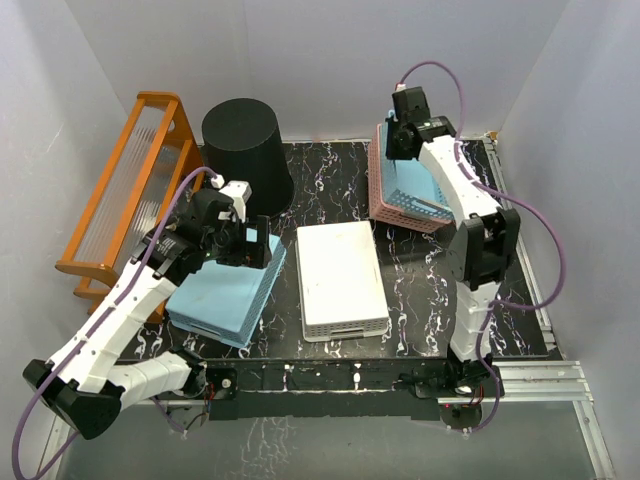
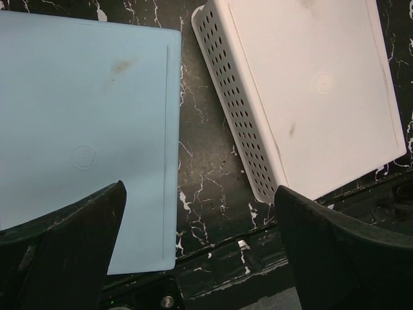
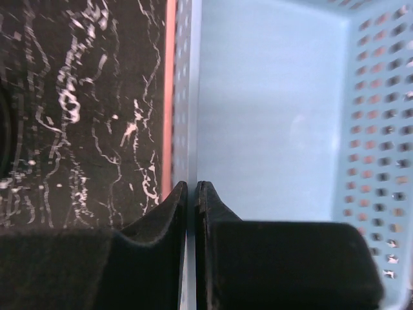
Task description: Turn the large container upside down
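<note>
The left gripper (image 2: 200, 190) is wide open. It holds nothing, and it hangs over the black table (image 2: 190, 129).

Under its left finger (image 2: 77, 239) is the face-down blue basket (image 2: 84, 129), with its flat bottom up. Under its right finger (image 2: 335, 245) is the white basket (image 2: 316, 90), which is face down too. The white one has little holes down its side. A strip of bare table shows between the two baskets, right below the open hand. The baskets sit near each other but do not touch.

Just past the left hand, farther back on the table, stands the large container (image 1: 245, 150). It is tall, round and black. Its top looks flat and dark, and it gets wider toward the table. From above, the arm's wrist crosses in front of it, so I cannot tell if they touch. Off to the left of that hand and the container is the orange rack (image 1: 130, 190), by the wall.

The right gripper (image 3: 191, 187) is far back on the other side, well apart from the container. Its fingers are pressed together. They sit right at the rim of the other blue basket (image 3: 264, 116). The thin wall is pinched between them. This blue basket lies inside the pink basket (image 1: 378, 190), open side up. To the left of this hand is more black table.
</note>
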Robot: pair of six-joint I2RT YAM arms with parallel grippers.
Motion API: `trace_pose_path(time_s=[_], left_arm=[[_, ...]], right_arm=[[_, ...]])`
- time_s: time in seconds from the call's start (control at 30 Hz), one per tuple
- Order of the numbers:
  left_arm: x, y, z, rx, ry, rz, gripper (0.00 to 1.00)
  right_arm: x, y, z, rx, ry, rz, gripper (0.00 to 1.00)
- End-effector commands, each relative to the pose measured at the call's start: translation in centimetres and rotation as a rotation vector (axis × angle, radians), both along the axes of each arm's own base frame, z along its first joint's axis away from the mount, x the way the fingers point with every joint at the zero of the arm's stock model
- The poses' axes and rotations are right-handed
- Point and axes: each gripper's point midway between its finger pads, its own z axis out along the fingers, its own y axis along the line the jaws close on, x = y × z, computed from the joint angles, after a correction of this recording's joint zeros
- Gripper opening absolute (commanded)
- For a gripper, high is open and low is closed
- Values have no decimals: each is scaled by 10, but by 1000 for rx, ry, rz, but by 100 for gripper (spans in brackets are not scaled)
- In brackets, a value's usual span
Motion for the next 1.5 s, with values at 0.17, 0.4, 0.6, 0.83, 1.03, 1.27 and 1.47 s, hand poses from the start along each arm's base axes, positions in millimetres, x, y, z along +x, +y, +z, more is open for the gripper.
trace_pose_path(time_s=[0.17, 0.4, 0.6, 0.83, 1.03, 1.27, 1.47], left_arm=[[5, 7, 8, -4, -69, 43, 99], [6, 7, 12, -31, -94, 63, 99], [7, 9, 10, -34, -124, 72, 99], [17, 9, 16, -60, -171, 108, 99], [20, 16, 22, -50, -228, 126, 99], [19, -10, 15, -129, -204, 20, 99], [19, -37, 11, -173, -157, -103, 99]], right_arm=[[-15, -13, 178, 60, -408, -20, 0], [-25, -4, 208, 135, -491, 19, 0], [-44, 37, 244, 349, -567, 189, 0], [-88, 92, 266, 667, -648, 471, 0], [-105, 66, 265, 696, -648, 472, 0], [-128, -35, 241, 729, -578, 200, 0], [-167, -69, 220, 653, -580, -82, 0]])
